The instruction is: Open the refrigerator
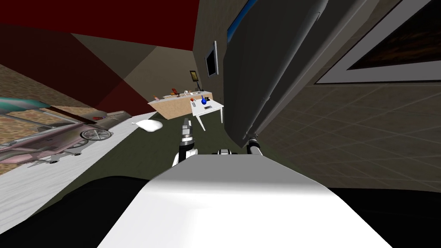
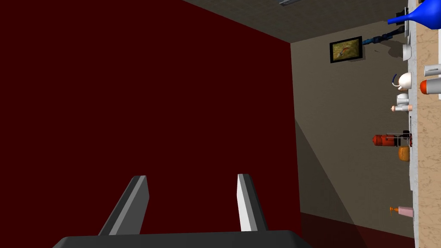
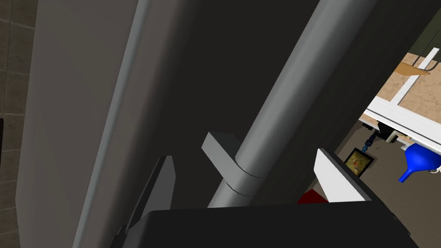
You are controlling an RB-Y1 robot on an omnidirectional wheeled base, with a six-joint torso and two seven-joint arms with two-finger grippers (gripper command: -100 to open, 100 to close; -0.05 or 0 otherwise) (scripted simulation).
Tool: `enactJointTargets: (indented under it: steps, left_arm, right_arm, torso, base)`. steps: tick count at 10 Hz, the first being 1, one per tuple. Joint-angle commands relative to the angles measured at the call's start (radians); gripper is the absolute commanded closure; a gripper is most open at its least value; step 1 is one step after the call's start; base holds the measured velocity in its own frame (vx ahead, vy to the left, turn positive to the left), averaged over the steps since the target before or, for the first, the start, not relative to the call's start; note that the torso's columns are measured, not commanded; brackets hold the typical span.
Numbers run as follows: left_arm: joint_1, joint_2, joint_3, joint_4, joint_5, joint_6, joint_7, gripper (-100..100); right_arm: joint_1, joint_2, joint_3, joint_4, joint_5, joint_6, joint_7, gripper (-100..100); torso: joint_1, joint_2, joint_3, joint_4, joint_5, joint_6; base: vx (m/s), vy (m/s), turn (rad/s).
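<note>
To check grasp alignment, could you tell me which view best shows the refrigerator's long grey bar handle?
Right wrist view: long grey bar handle close inside the open right gripper. Head view: farther, thinner. Left wrist: red wall.

This is looking like a home kitchen: a dark refrigerator is rising at one o'clock, a cluttered counter and white table standing at twelve.

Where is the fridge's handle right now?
In the right wrist view, the long grey handle runs along the dark fridge door and passes through the open right hand.
</note>
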Motion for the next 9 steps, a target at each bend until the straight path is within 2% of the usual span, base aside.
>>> enactJointTargets:
  steps: [1, 6, 8, 9]
  left_arm:
    - [0.0, 0.0, 0.0, 0.0, 0.0, 0.0, 0.0, 0]
    - [0.0, 0.0, 0.0, 0.0, 0.0, 0.0, 0.0, 0]
    - [0.0, 0.0, 0.0, 0.0, 0.0, 0.0, 0.0, 0]
    - [0.0, 0.0, 0.0, 0.0, 0.0, 0.0, 0.0, 0]
  right_arm:
    - [-0.013, 0.007, -0.005, 0.019, 0.064, 0.017, -0.002, -100]
    - [-0.043, 0.007, -0.013, 0.066, 0.212, 0.06, -0.012, -100]
    - [-0.049, 0.003, -0.015, 0.077, 0.245, 0.07, -0.014, -100]
    - [-0.047, 0.005, -0.014, 0.073, 0.234, 0.067, -0.013, -100]
  torso:
    - [0.0, 0.0, 0.0, 0.0, 0.0, 0.0]
    - [0.0, 0.0, 0.0, 0.0, 0.0, 0.0]
    - [0.0, 0.001, 0.0, 0.0, 0.0, 0.0]
    - [0.0, 0.001, 0.0, 0.0, 0.0, 0.0]
  base:
    - [0.034, -0.012, 0.029]
    - [0.033, -0.008, 0.058]
    - [0.022, -0.008, 0.03]
    - [0.009, -0.004, 0.005]
